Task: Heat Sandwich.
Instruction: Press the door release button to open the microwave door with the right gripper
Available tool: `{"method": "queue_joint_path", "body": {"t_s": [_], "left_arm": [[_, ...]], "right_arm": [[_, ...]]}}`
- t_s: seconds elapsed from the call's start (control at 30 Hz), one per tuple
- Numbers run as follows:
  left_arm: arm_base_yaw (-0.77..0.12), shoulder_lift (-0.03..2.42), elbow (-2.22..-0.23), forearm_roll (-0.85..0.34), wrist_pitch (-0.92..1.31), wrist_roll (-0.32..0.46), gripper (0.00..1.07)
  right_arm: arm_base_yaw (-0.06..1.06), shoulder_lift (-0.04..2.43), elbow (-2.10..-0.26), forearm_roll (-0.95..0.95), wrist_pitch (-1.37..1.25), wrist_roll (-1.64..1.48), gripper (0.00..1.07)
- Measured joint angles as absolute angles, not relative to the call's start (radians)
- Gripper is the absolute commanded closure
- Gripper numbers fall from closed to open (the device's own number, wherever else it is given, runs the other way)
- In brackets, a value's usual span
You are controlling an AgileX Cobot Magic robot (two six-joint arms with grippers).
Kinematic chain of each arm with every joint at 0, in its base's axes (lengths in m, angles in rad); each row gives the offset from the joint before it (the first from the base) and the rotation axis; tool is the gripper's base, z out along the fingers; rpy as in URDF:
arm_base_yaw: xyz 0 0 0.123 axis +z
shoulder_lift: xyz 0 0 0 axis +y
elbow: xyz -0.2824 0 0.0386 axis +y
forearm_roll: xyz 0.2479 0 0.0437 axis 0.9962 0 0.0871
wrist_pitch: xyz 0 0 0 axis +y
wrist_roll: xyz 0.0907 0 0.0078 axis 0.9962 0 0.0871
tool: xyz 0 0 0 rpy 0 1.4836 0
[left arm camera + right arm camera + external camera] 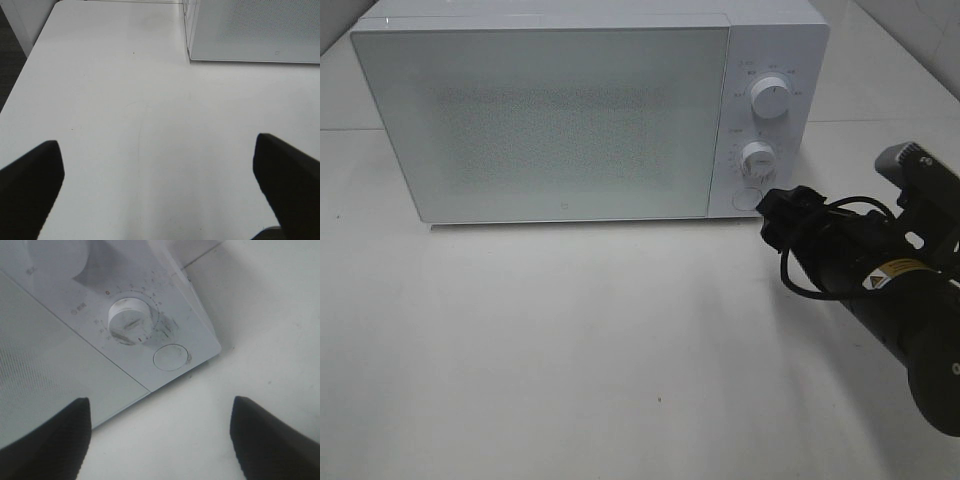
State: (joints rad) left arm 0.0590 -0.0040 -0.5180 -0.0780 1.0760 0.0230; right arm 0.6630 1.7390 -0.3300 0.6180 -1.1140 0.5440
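Observation:
The sandwich is not in view in any frame. The white microwave (550,120) stands at the back of the table with its door shut. The frosted door hides the inside. My right gripper (772,212) is open and empty. It hovers just in front of the round button (747,197) at the bottom of the control panel, short of touching it. In the right wrist view the button (170,357) lies ahead between my right gripper's (160,440) spread fingers (45,440). My left gripper (160,195) is open and empty over bare table, out of the exterior high view.
The control panel has an upper knob (770,100) and a lower knob (757,157), which also shows in the right wrist view (131,321). The white table (570,350) spreads in front of the microwave. Its left edge (20,80) shows in the left wrist view.

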Motion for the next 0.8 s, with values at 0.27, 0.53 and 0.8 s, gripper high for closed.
{"method": "queue_joint_path", "body": {"t_s": [0.27, 0.53, 0.8], "left_arm": [[0.059, -0.004, -0.518, -0.078, 1.076, 0.023, 0.09], [0.059, -0.004, -0.518, -0.078, 1.076, 0.023, 0.09], [0.059, -0.004, -0.518, -0.078, 1.076, 0.023, 0.09]], "right_arm": [[0.663, 1.739, -0.330, 0.618, -1.114, 1.050, 0.34], [0.664, 1.739, -0.330, 0.626, -1.114, 1.267, 0.54], [0.664, 1.739, -0.330, 0.662, -1.094, 1.425, 1.04]]}}
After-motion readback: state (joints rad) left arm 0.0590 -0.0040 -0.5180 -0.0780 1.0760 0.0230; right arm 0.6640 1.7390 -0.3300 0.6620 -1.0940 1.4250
